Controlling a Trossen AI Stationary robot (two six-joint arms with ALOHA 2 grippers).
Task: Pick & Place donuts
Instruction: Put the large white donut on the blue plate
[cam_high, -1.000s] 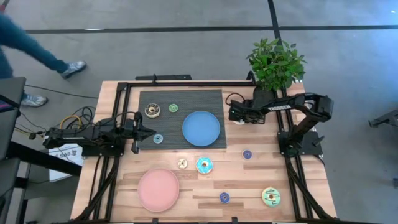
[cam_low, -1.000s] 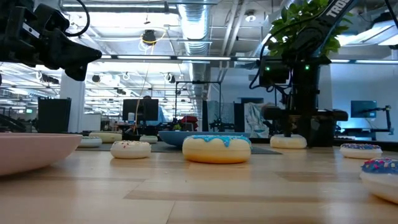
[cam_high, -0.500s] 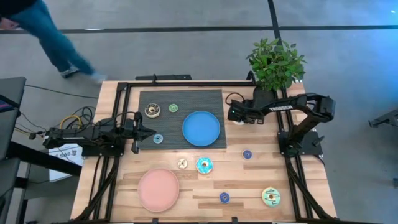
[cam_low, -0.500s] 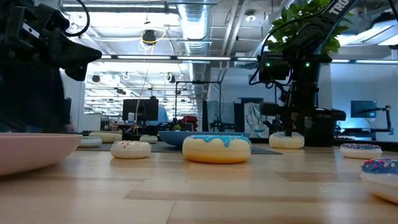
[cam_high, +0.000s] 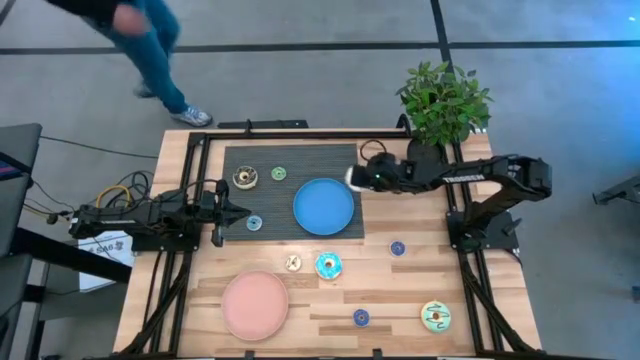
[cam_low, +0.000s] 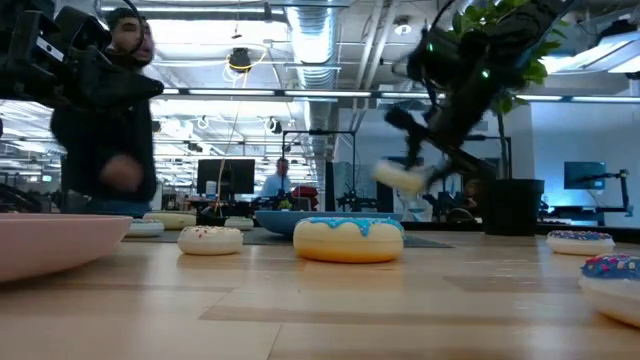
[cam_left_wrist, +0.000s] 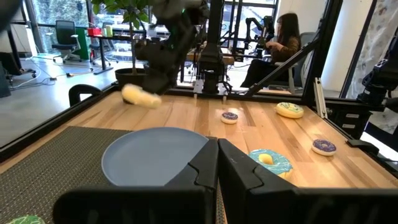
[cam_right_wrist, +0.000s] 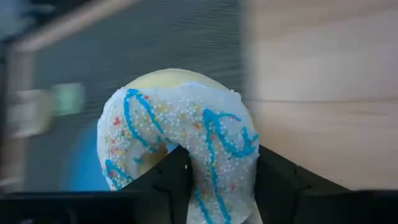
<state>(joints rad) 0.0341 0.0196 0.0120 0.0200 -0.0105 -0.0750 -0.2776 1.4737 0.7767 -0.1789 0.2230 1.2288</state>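
The left gripper (cam_high: 232, 210) waits by the desk's left edge with its fingers closed on nothing, beside a small teal donut (cam_high: 254, 223) on the grey mat (cam_high: 300, 160). The right gripper (cam_high: 358, 177) holds the white donut (cam_right_wrist: 180, 149) clamped in its fingers, in the air just off the blue plate (cam_high: 323, 207)'s right rim. This looks like the carry; next it should centre over the plate and lower, with clear room there.

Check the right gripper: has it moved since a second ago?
Yes. The right gripper, shut on the white donut, has swung away from the potted plant toward the blue plate, lifting the donut off the table.
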